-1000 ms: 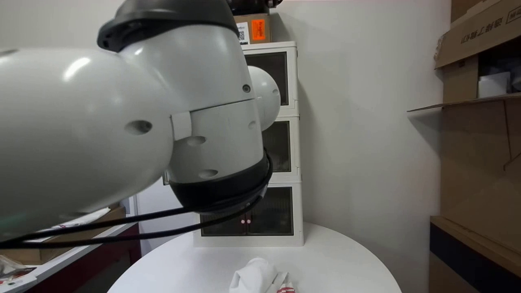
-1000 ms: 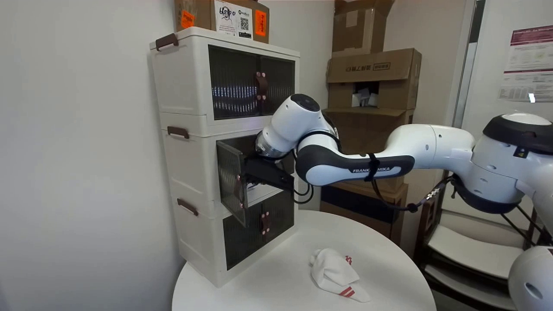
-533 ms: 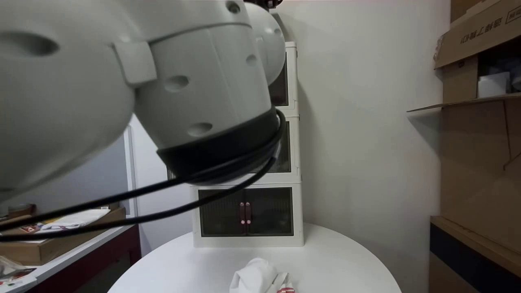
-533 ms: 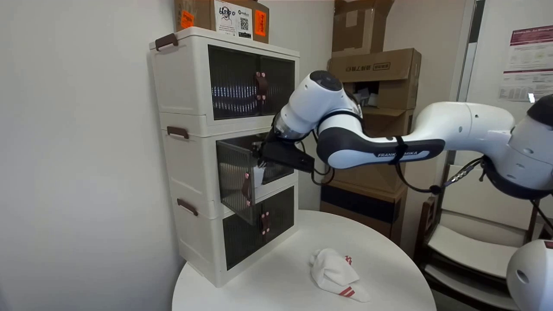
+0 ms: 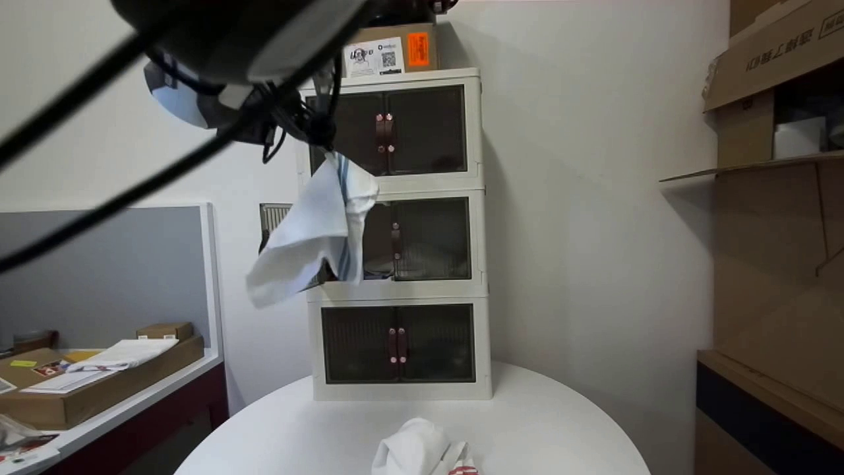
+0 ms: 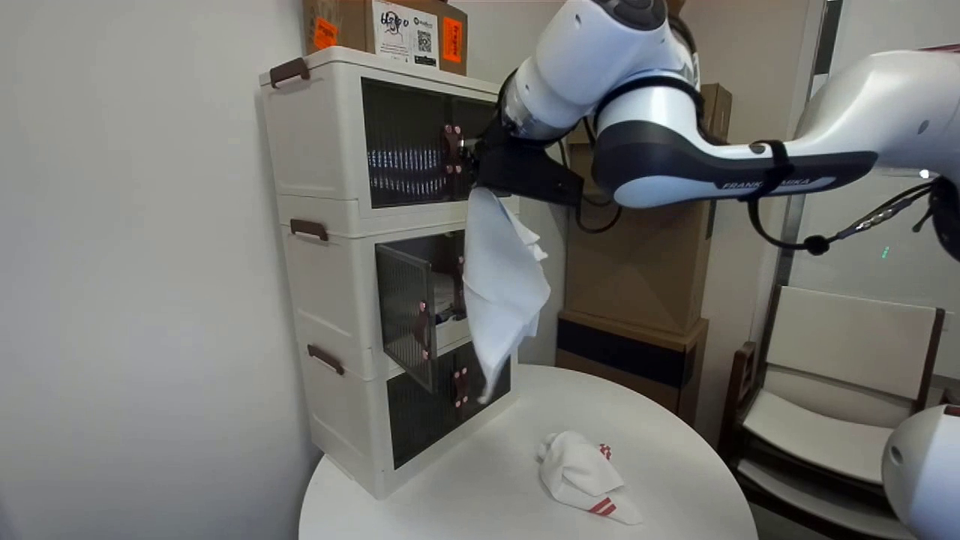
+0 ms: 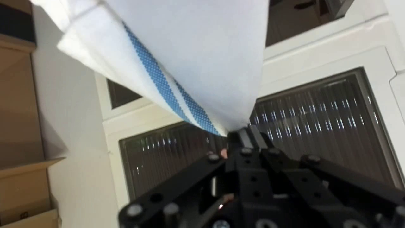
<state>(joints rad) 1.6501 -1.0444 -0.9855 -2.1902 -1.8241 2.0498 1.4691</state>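
Note:
My gripper [image 7: 248, 133] is shut on a white cloth with blue stripes [image 7: 196, 57]. The cloth hangs down from the fingertips in both exterior views [image 5: 303, 231] [image 6: 501, 277]. The gripper also shows in both exterior views [image 5: 323, 135] [image 6: 484, 169], in front of the top section of a stacked white cabinet [image 6: 322, 285]. The cabinet's middle section has its left dark ribbed door [image 6: 405, 315] swung open; some items show inside. The hanging cloth partly covers that opening. A second white cloth, with red stripes [image 6: 577, 472], lies crumpled on the round white table [image 6: 450, 517].
The closed bottom doors [image 5: 399, 343] and top doors [image 5: 389, 132] have brown handles. A cardboard box [image 6: 420, 34] stands on the cabinet. More cardboard boxes [image 6: 637, 255] and a chair [image 6: 832, 435] stand beyond the table. A side desk [image 5: 132, 389] holds boxes and papers.
My gripper has moved up and back out of the open middle section, drawing the blue-striped cloth with it. The cloth now hangs free. The red-striped cloth has not moved.

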